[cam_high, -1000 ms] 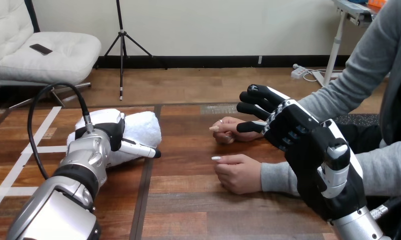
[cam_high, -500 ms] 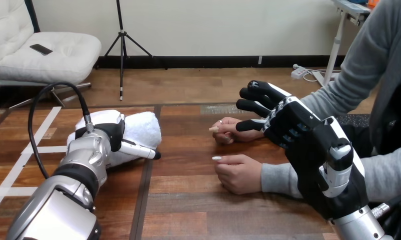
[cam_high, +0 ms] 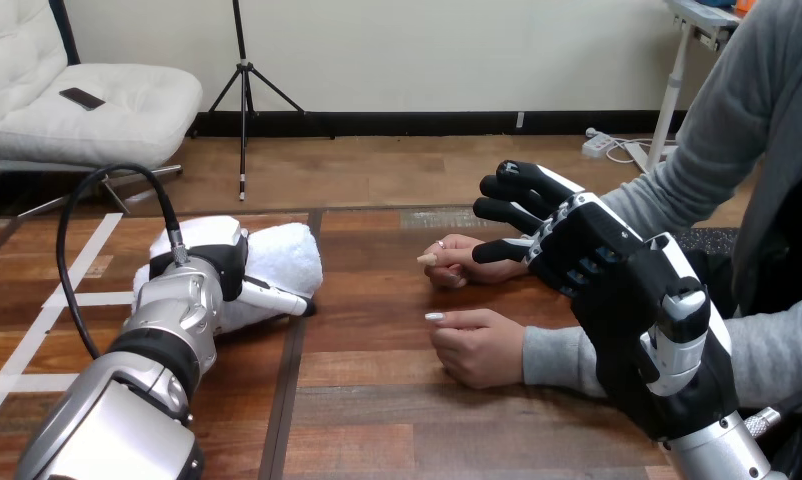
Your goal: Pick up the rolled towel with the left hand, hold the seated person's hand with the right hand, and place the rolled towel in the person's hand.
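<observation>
Fingers of the left hand (cam_high: 205,262) lie hidden beyond its white-shelled back, so whether they grip the rolled towel (cam_high: 285,252) cannot be told. The hand rests on top of the towel's left part, and its thumb stretches out straight to the right along the towel's near side, against the cloth. The towel is white and fluffy. It lies on the wooden table (cam_high: 377,410) at the view's left of centre, with its right end free of the hand. White tape strips (cam_high: 72,298) cross the tabletop just left of the towel.

Well apart from the towel, to its right, the person's two hands rest on the table. The farther hand (cam_high: 455,262) has a finger pointing left. The nearer hand (cam_high: 477,347), at the end of a grey sleeve, is loosely curled with its palm down.

The right hand (cam_high: 589,252) is raised above the farther hand's wrist, its fingers bent, spread apart and holding nothing. Its lowest fingertip overlaps that wrist; touching or not, I cannot tell.
</observation>
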### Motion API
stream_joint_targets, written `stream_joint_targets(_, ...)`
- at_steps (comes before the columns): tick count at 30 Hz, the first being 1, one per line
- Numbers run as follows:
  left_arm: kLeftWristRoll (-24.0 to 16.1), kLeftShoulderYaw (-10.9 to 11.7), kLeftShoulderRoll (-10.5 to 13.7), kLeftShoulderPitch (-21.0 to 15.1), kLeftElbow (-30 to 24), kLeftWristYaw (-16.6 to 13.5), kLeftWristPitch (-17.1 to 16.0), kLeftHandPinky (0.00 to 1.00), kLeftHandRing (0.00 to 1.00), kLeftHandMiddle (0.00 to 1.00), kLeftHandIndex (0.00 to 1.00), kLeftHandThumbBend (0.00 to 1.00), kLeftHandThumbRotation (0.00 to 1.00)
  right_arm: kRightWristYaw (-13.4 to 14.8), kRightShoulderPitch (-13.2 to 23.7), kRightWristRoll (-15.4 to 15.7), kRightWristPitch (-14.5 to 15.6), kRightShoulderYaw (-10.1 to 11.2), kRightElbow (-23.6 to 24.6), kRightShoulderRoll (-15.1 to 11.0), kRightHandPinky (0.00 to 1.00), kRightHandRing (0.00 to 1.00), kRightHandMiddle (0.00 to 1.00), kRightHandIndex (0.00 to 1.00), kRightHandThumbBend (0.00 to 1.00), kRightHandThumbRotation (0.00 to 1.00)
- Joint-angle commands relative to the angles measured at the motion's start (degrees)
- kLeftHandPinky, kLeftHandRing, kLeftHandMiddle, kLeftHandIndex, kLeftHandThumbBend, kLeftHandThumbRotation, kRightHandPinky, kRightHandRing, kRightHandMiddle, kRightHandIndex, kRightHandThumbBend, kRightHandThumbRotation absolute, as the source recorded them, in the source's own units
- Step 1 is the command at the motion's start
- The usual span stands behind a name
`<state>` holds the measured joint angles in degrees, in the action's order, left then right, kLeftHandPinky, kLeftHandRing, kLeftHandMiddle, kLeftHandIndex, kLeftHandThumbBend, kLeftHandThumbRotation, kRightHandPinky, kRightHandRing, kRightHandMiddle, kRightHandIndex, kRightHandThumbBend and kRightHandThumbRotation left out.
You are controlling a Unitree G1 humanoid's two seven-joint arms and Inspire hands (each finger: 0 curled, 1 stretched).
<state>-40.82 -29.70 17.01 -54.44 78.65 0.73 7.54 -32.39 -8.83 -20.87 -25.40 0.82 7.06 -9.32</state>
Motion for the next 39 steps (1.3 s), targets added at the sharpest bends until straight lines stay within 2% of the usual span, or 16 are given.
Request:
stream_joint_targets(1, 0.37, 0.34, -0.43, -0.50, -0.25, -1.95, 0.55, 0.83, 0.86, 0.88, 0.85, 0.78, 0.62, 0.01, 1.90, -1.20, -1.18, 0.89, 2.27, -0.24, 0.71, 0.85, 0.86, 0.84, 1.00, 1.00)
stream_joint_targets(10, 0.80, 0.81, -0.52, -0.45, -0.24, -3.13, 0.87, 0.70, 0.80, 0.83, 0.82, 0.75, 0.46, 0.04, 1.94, -1.17, -1.27, 0.89, 2.29, -0.15, 0.69, 0.84, 0.85, 0.84, 1.00, 1.00)
stream_joint_targets(11, 0.98, 0.99, -0.52, -0.44, -0.26, -3.23, 0.91, 0.66, 0.79, 0.81, 0.81, 0.74, 0.41, 0.07, 1.93, -1.18, -1.21, 0.88, 2.34, -0.15, 0.69, 0.84, 0.85, 0.84, 1.00, 1.00)
stream_joint_targets(13, 1.38, 1.39, -0.53, -0.43, -0.30, -3.46, 1.00, 0.64, 0.78, 0.81, 0.80, 0.73, 0.37, 0.13, 1.92, -1.16, -1.16, 0.87, 2.41, -0.13, 0.69, 0.84, 0.85, 0.84, 1.00, 1.00)
stream_joint_targets(19, 2.26, 2.33, -0.56, -0.36, -0.37, -3.91, 1.17, 0.55, 0.73, 0.75, 0.72, 0.72, 0.23, 0.18, 1.88, -1.11, -1.25, 0.91, 2.40, -0.10, 0.69, 0.84, 0.86, 0.84, 1.00, 1.00)
stream_joint_targets(20, 2.37, 2.42, -0.56, -0.35, -0.38, -3.94, 1.17, 0.49, 0.68, 0.71, 0.68, 0.72, 0.19, 0.16, 1.87, -1.12, -1.25, 0.92, 2.39, -0.11, 0.69, 0.84, 0.86, 0.84, 1.00, 1.00)
stream_joint_targets(25, 2.90, 2.51, -0.49, -0.24, -0.42, -4.32, 1.06, 0.42, 0.61, 0.66, 0.63, 0.72, 0.12, 0.08, 1.90, -1.13, -1.39, 0.92, 2.40, -0.12, 0.68, 0.84, 0.86, 0.84, 1.00, 1.00)
stream_joint_targets(31, 2.94, 2.29, -0.43, -0.26, -0.39, -4.20, 1.09, 0.40, 0.60, 0.65, 0.60, 0.75, 0.07, 0.06, 2.02, -1.16, -1.51, 0.96, 2.36, -0.10, 0.68, 0.84, 0.86, 0.84, 1.00, 1.00)
stream_joint_targets(39, 2.07, 1.44, -0.40, -0.27, -0.29, -4.08, 1.45, 0.49, 0.71, 0.74, 0.71, 0.78, 0.11, 0.19, 2.02, -1.21, -1.34, 1.06, 2.47, -0.16, 0.68, 0.84, 0.86, 0.84, 1.00, 1.00)
